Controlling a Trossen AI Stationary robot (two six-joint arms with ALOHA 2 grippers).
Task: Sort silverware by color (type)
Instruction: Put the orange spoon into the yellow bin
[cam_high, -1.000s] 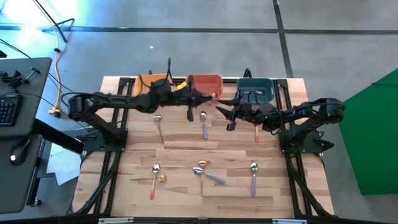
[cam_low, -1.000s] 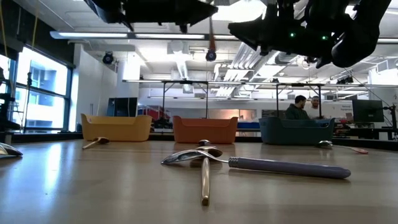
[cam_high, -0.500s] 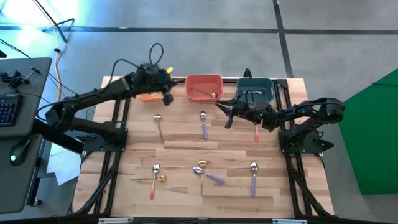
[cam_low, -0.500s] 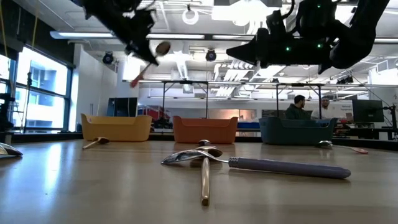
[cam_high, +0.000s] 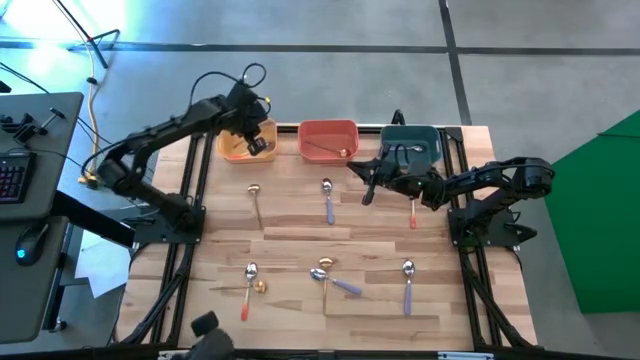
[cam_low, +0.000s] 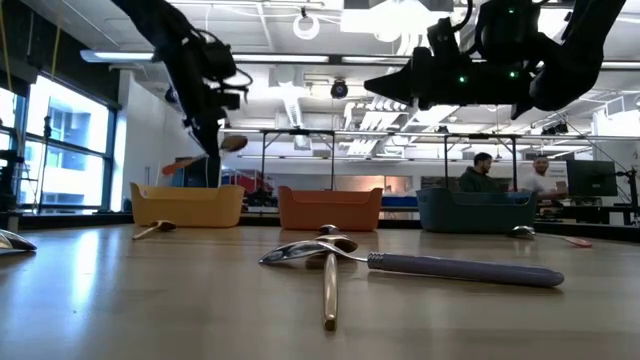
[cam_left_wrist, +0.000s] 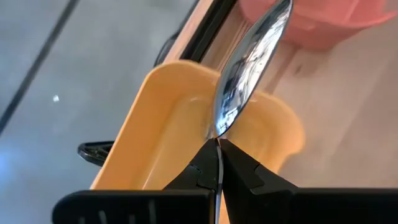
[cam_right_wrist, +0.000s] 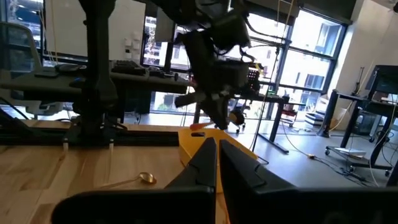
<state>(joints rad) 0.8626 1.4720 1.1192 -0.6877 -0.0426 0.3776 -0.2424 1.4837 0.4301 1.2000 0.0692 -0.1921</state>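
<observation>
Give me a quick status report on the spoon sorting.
Left claw shut on spoon, above yellow bin. Right claw shut, empty, near teal bin. Nothing in the way.

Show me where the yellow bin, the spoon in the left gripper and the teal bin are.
yellow bin (cam_left_wrist: 163, 118): left wrist view, inner wall.
spoon in the left gripper (cam_left_wrist: 249, 68): left wrist view, its bowl.
teal bin (cam_high: 424, 133): high view, far rim.

I count three bins: yellow bin (cam_high: 230, 152), red bin (cam_high: 328, 124), teal bin (cam_high: 425, 135); eight spoons (cam_high: 328, 200) on the table (cam_high: 300, 240); a ninth spoon (cam_high: 325, 150) in the red bin; another spoon (cam_left_wrist: 249, 68) pinched in my left gripper (cam_high: 256, 146); two people (cam_low: 482, 172) beyond.
</observation>
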